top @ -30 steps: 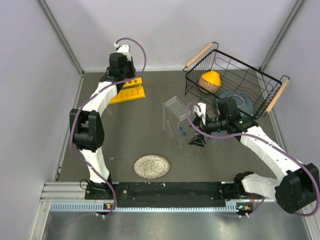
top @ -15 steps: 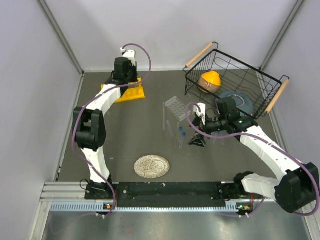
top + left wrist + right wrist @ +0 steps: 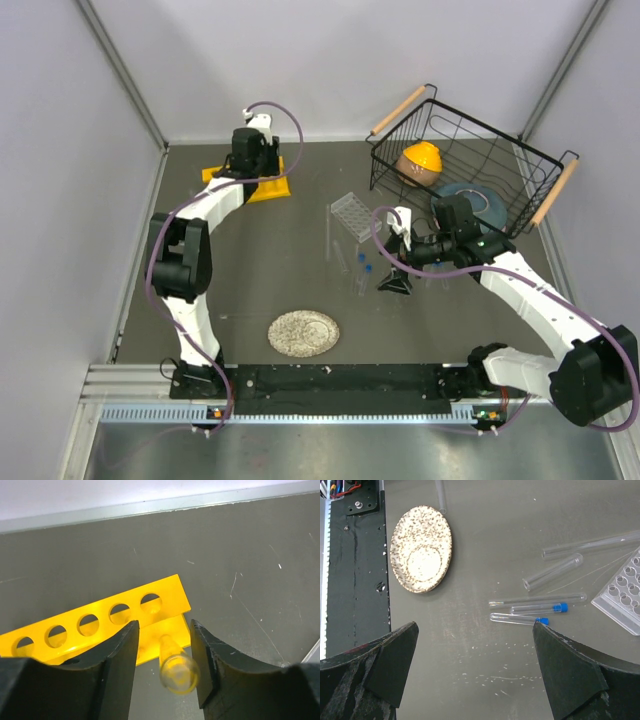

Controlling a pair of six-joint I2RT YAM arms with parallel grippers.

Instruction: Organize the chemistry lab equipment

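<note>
The yellow tube rack [image 3: 245,187] lies at the back left of the table, and its row of holes [image 3: 100,624] shows in the left wrist view. My left gripper [image 3: 256,158] hangs over the rack's right end. Its jaws [image 3: 163,628] stand apart around a clear glass test tube [image 3: 177,669], with a gap on the tube's left side. My right gripper [image 3: 393,283] is open [image 3: 475,626] well above the table. Two blue-capped vials [image 3: 540,609] and bare test tubes [image 3: 552,572] lie beyond its fingers, beside the clear grid rack [image 3: 622,592].
A black wire basket [image 3: 470,150] with wooden handles stands at the back right, holding an orange-topped object [image 3: 418,162]. A round speckled plate [image 3: 303,333] lies near the front centre. One more glass tube [image 3: 440,495] lies past the plate.
My left gripper has moved down over the yellow rack and its jaws have widened around the test tube. The right arm has stayed still.
</note>
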